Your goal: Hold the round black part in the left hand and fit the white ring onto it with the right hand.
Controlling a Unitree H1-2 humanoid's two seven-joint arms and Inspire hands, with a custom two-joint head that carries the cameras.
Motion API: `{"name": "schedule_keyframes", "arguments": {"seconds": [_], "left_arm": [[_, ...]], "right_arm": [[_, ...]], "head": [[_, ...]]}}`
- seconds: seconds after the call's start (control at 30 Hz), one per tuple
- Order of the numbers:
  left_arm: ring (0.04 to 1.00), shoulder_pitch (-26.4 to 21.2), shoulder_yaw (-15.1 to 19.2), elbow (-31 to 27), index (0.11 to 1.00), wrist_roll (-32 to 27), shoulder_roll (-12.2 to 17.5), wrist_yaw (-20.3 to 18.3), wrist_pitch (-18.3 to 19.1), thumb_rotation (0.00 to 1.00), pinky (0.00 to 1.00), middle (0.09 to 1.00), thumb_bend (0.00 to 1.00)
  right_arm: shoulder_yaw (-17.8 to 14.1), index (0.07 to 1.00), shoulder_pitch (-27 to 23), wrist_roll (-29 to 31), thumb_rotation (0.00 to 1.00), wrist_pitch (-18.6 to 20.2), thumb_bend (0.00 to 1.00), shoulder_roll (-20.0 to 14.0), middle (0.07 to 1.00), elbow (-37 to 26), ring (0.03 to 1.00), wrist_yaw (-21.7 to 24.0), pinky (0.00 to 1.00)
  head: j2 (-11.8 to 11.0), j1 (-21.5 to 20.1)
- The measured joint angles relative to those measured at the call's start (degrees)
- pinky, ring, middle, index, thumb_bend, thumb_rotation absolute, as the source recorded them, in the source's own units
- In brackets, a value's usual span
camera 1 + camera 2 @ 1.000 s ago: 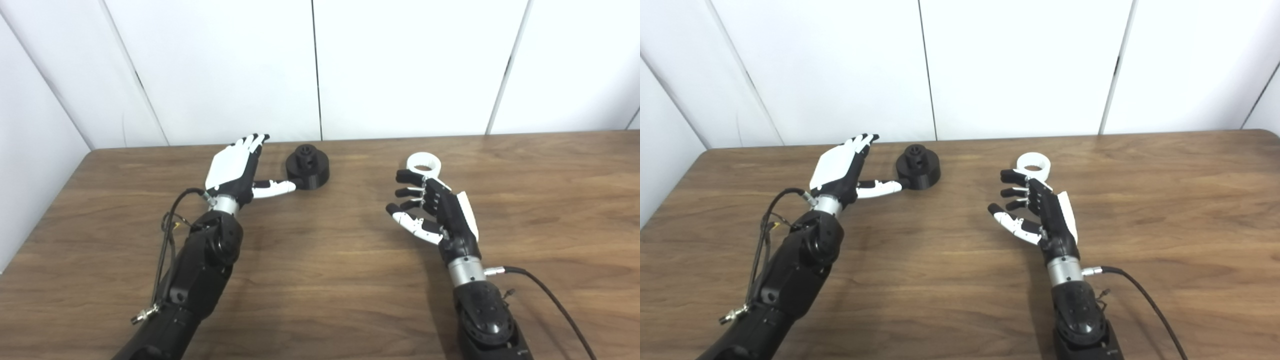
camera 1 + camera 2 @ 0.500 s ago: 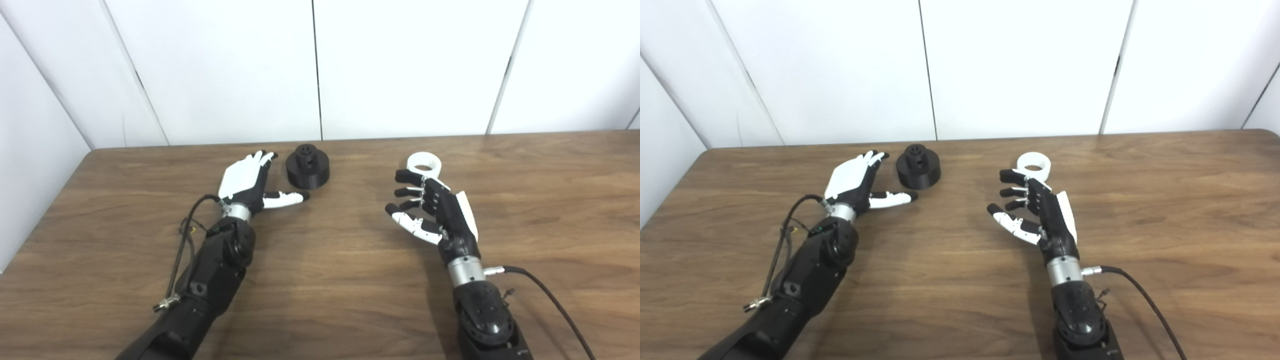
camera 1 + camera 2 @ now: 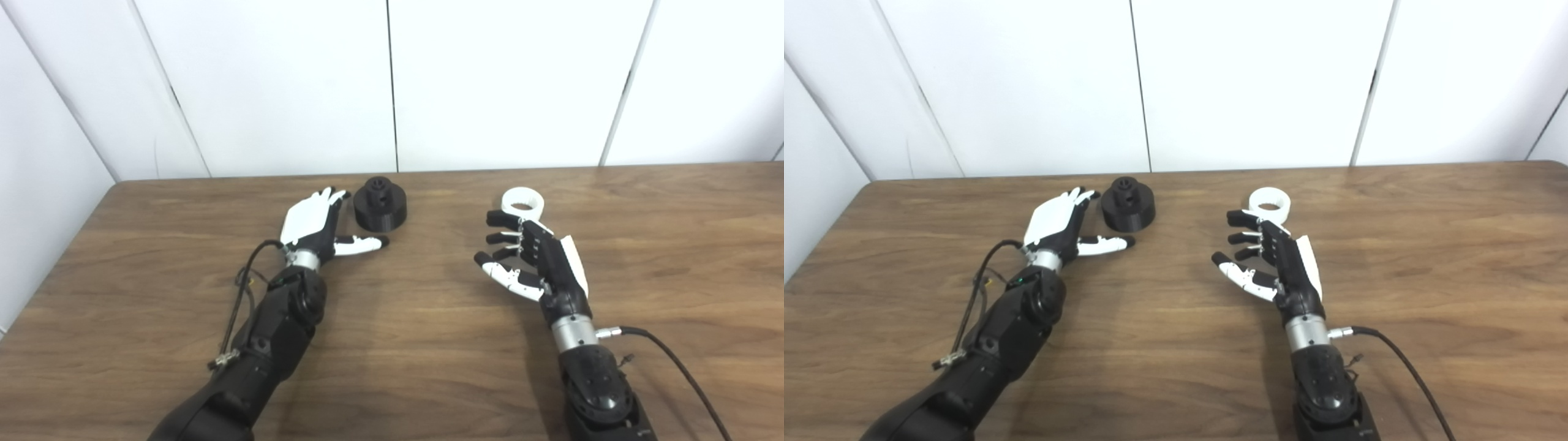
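my left hand (image 3: 312, 223) spread, empty | black part (image 3: 380, 203) just right of fingertips — untouched | right hand (image 3: 531, 260) half-curled, empty | white ring (image 3: 522, 203) just beyond fingers

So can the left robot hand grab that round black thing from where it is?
Probably yes. The left hand is open right beside the round black part, fingers and thumb spread on either side of its near edge, and nothing lies between them on the table. It hasn't closed on it yet.

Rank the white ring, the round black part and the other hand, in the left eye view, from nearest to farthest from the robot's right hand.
From the right hand:
1. White plastic ring, just beyond its fingertips.
2. Round black plastic part, across the wooden table, leftward.
3. Left hand, slightly farther left, beside that part.
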Motion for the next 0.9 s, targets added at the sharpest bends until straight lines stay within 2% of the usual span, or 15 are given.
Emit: {"name": "schedule_keyframes", "arguments": {"seconds": [0.13, 0.6, 0.77, 0.9], "left_arm": [[1.0, -0.4, -0.68, 1.42, 0.9, -0.02, -0.3, 1.03, -0.77, 0.66, 1.0, 1.0, 1.0], [1.0, -2.4, -1.28, 4.65, 0.907, -1.44, -0.75, 1.42, -2.09, 0.62, 1.0, 1.0, 1.0], [1.0, -2.65, -1.27, 5.45, 0.899, -1.84, -1.05, 1.92, -2.37, 0.62, 1.0, 1.0, 1.0], [1.0, -3.47, -0.33, 8.43, 0.877, -2.51, -1.64, 5.67, -3.16, 0.65, 1.0, 1.0, 1.0]], "right_arm": [[0.0, 0.716, 0.0, -0.61, 0.13, 0.61, 0.55, -0.52, 0.742, -0.3, 0.662, 0.0, 0.55], [-0.01, 0.714, 0.4, -0.97, 0.1, 1.15, 0.54, -0.82, 0.738, -1.14, 0.653, 0.27, 0.53], [-0.01, 0.71, 0.51, -1.07, 0.12, 1.2, 0.54, -0.85, 0.737, -1.3, 0.644, 0.29, 0.52], [-0.03, 0.7, 0.62, -1.12, 0.11, 1.23, 0.54, -0.86, 0.729, -1.44, 0.631, 0.28, 0.51]], "head": [[0.0, -0.18], [-0.09, -0.62], [0.17, -0.62], [0.35, -0.7]]}}
